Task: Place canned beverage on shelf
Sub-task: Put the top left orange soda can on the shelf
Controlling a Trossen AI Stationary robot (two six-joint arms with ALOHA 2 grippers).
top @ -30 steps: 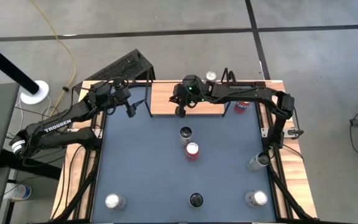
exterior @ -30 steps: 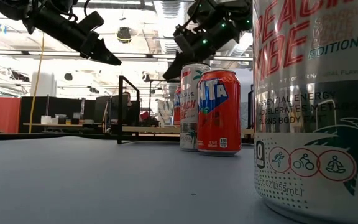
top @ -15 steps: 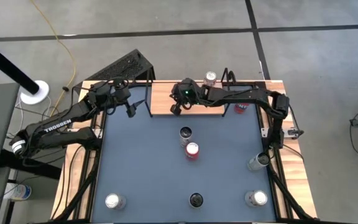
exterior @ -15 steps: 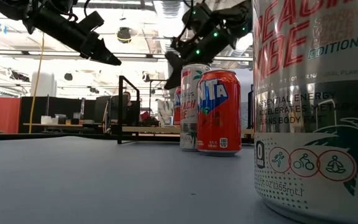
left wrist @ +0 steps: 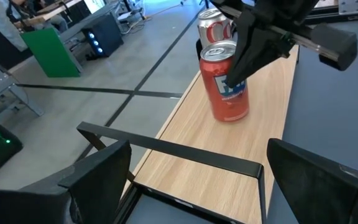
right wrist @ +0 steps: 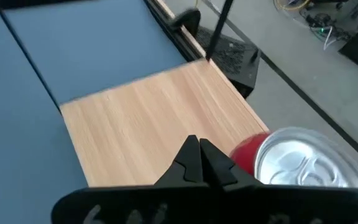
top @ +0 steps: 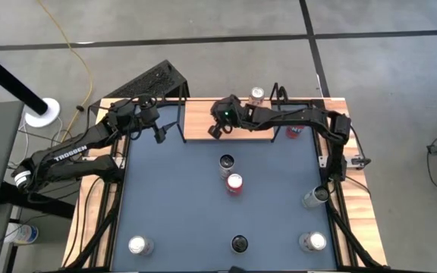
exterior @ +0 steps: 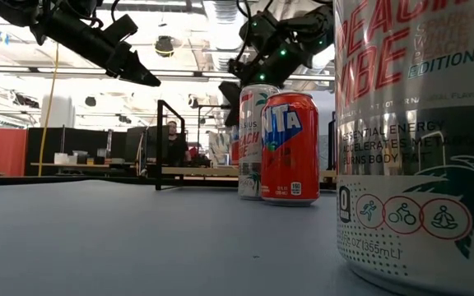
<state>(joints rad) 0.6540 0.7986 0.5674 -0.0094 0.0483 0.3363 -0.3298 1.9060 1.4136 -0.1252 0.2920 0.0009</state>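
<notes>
Even, bright overhead light — only soft, short shadows under the cans on the tabletop point(top: 173, 205) in the high view. Low view: backlit by ceiling strip lights behind the Fanta can point(exterior: 290, 148), arms read as silhouettes, and the big silver can point(exterior: 414, 140) nearest the lens is cropped and glary. Right wrist view: motion blur on the shelf point(right wrist: 148, 124), fingers point(right wrist: 188, 163) near it soft.

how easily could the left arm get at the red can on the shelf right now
Probably not cleanly. The left gripper hangs open at the shelf's left end, but the right gripper, shut and empty, sits right by the red can on the side facing it, blocking a straight approach.
</notes>
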